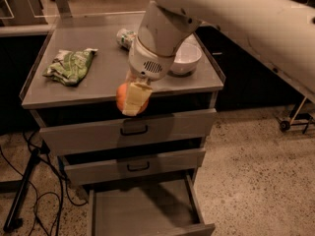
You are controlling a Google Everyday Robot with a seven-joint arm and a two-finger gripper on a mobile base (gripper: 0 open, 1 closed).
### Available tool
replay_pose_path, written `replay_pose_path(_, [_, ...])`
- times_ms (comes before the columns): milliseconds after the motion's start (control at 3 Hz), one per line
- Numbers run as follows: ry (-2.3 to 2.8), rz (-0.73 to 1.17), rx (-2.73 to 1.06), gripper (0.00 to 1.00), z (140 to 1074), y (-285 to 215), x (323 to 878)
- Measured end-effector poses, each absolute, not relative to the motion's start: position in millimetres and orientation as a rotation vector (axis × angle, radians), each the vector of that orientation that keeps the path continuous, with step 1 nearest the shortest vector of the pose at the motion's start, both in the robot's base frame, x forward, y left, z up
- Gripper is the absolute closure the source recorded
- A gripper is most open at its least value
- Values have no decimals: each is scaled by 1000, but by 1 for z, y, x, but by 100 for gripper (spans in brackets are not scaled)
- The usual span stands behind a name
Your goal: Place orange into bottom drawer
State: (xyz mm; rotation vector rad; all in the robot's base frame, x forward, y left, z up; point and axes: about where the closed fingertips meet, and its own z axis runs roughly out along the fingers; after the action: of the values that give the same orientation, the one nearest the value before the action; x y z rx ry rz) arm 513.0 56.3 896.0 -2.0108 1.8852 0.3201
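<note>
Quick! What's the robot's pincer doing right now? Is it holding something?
Pincer: closed on the orange, at the front edge of the cabinet top, above the open bottom drawer.

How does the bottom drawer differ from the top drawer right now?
The bottom drawer is pulled far out, floor showing; the top drawer sits nearly closed. The top drawer's handle shows; the bottom drawer's does not. Both are grey metal. The gripper holds the orange above the top drawer.

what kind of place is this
Probably an office or lab workspace: a grey metal drawer cabinet, speckled hard floor, loose cables. The hand holds the orange over the cabinet's front edge.
</note>
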Motion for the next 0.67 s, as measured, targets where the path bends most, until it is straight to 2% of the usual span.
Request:
replay_pose_path(333, [1879, 313, -2010, 100, 898, 58, 517])
replay_pose_path(667, [1967, 379, -1967, 100, 856, 52, 511])
